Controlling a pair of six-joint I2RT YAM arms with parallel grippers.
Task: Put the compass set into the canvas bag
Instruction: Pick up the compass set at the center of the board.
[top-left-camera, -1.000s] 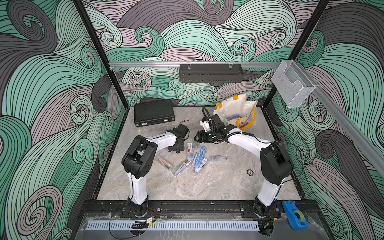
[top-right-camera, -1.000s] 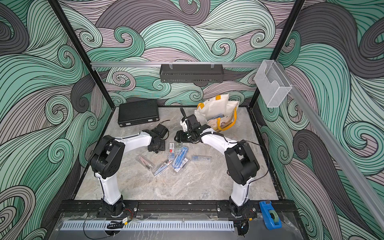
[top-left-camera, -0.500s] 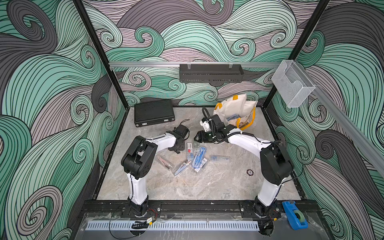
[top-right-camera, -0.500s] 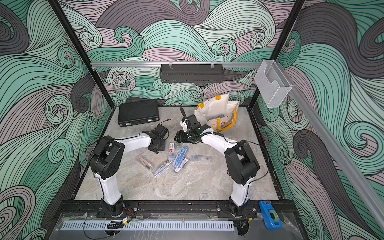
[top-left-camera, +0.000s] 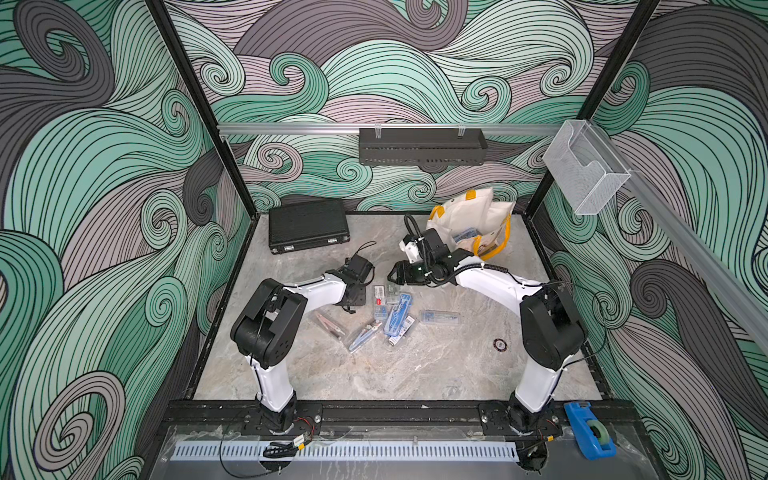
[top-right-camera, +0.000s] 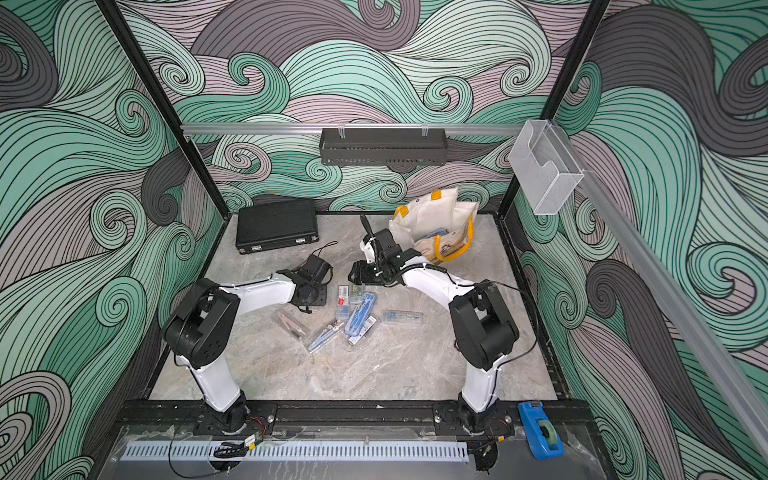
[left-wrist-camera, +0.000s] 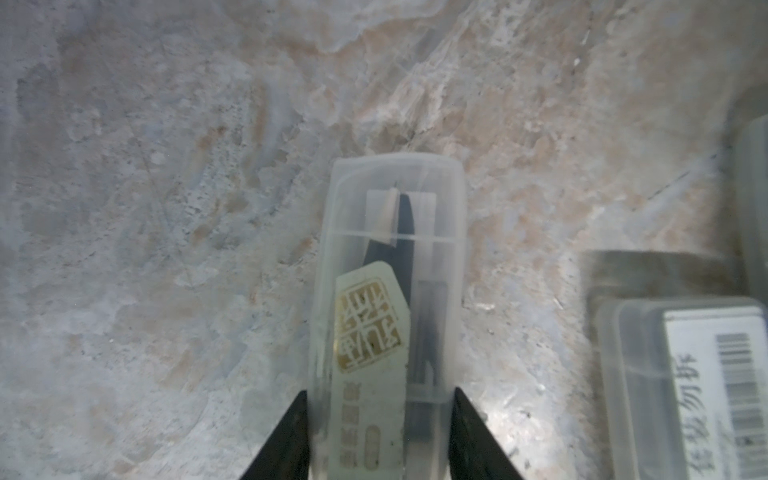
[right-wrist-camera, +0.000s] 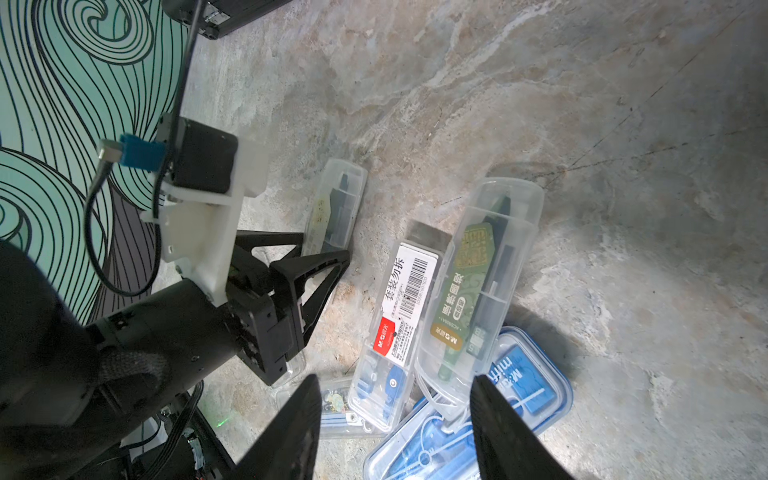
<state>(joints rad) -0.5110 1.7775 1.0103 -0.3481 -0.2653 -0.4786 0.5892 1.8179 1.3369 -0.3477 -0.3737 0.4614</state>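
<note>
In the left wrist view my left gripper (left-wrist-camera: 380, 395) is shut on a clear plastic compass set case (left-wrist-camera: 390, 249) with a gold-stamped card inside, lying on the marble table. The right wrist view shows those black fingers (right-wrist-camera: 320, 270) clamping that case (right-wrist-camera: 336, 203). My right gripper (right-wrist-camera: 397, 378) hangs open above a pile of compass sets (right-wrist-camera: 478, 270), touching none. In both top views the left gripper (top-left-camera: 353, 301) (top-right-camera: 309, 301) and the right gripper (top-left-camera: 395, 276) (top-right-camera: 357, 272) flank the pile (top-left-camera: 395, 311). The canvas bag (top-left-camera: 473, 224) (top-right-camera: 432, 224) stands at the back right, mouth open.
A black briefcase (top-left-camera: 307, 224) lies at the back left. Single clear cases lie apart from the pile (top-left-camera: 439, 318) (top-left-camera: 330, 326). A small dark ring (top-left-camera: 500, 344) sits near the right arm's base. A blue tape dispenser (top-left-camera: 588, 430) rests on the front rail.
My left gripper's jaws have closed onto the clear case. Both arms have hardly moved, and the right gripper's opening is unchanged.
</note>
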